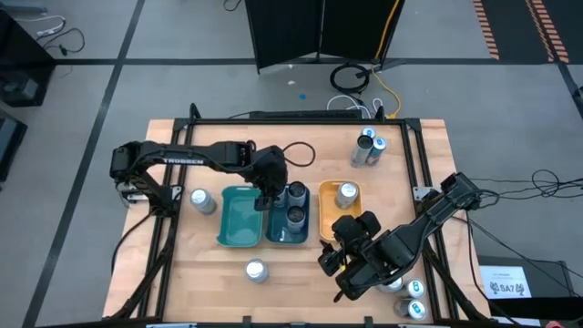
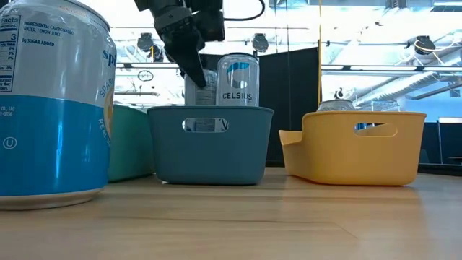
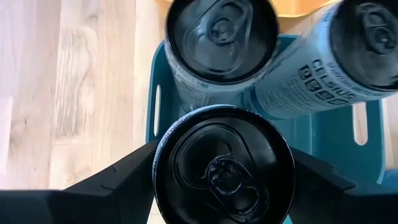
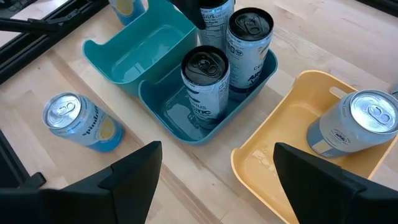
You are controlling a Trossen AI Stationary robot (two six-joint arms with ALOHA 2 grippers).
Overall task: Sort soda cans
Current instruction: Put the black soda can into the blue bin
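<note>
A black-topped soda can (image 3: 224, 165) sits between the fingers of my left gripper (image 1: 271, 193), which is shut on it over the dark blue tray (image 1: 290, 228). Two more black-topped cans (image 4: 205, 68) (image 4: 249, 31) stand upright on that tray's floor. Beside it, the teal tray (image 1: 237, 219) has nothing in it. The orange tray (image 1: 339, 214) holds one silver can (image 4: 367, 118). My right gripper (image 1: 351, 260) hangs open above the table, on the near side of the orange tray, with nothing between its fingers. My left gripper pinches the can's side wall just under its top rim (image 3: 159, 155) between its two fingers (image 3: 127, 171), one on each side. The fingers slant down from above. The can stands upright with its lower part (image 2: 204, 90) inside the dark blue tray; the tray wall hides its bottom.
Loose cans stand on the table: one left of the teal tray (image 1: 201, 200), one at the near edge (image 1: 256, 270), three at the far right (image 1: 369, 148), others at the near right corner (image 1: 414, 299). Black frame rails (image 1: 424, 173) run along the table's sides.
</note>
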